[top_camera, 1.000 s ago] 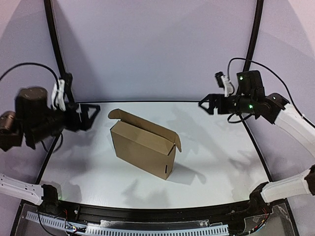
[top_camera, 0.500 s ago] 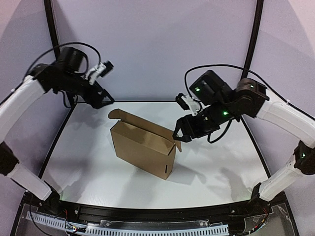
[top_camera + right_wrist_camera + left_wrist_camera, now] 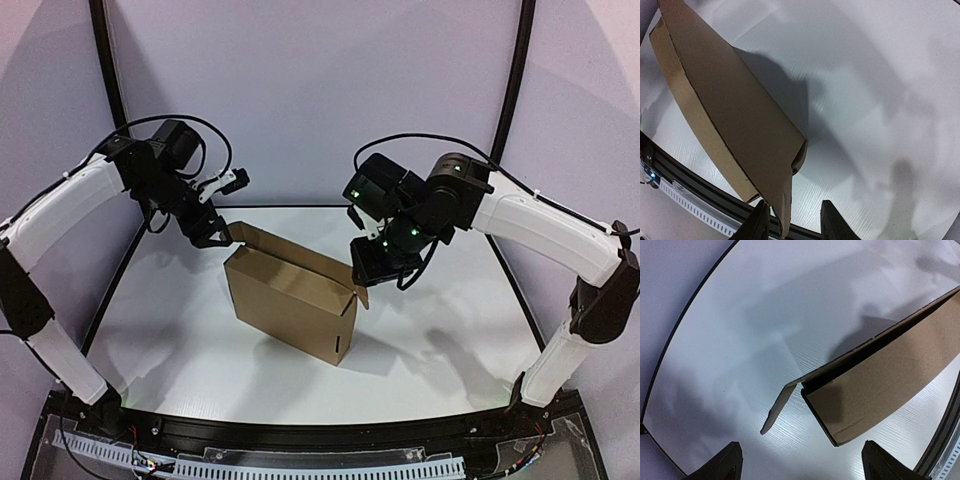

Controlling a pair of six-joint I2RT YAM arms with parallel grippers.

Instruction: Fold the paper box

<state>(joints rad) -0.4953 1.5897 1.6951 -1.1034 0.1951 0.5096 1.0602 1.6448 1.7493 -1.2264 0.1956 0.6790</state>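
Note:
The paper box [image 3: 290, 305] stands in the middle of the white table [image 3: 450, 330] as a brown cardboard box with its top open and an end flap sticking out at each end. My left gripper [image 3: 213, 240] hovers at the far left flap [image 3: 240, 234]. In the left wrist view that gripper [image 3: 802, 466] is open wide, above the flap [image 3: 780, 407] and the box's corner [image 3: 880, 375], touching neither. My right gripper [image 3: 363, 274] hangs over the right flap [image 3: 361, 290]. In the right wrist view its jaws [image 3: 795, 222] are half narrowed, with the flap's tip [image 3: 785, 207] between them, beside the left finger [image 3: 759, 224] and apart from the right.
Black frame tubes [image 3: 108, 80] rise at the back left and right against the grey backdrop. A black rail [image 3: 300, 440] runs along the table's near edge. The right arm's long white link [image 3: 540, 225] stretches over the table's right side.
Both arms have swung in from the table's sides to the box's end flaps. The right jaws have narrowed a lot around the right flap; the left jaws have narrowed slightly.

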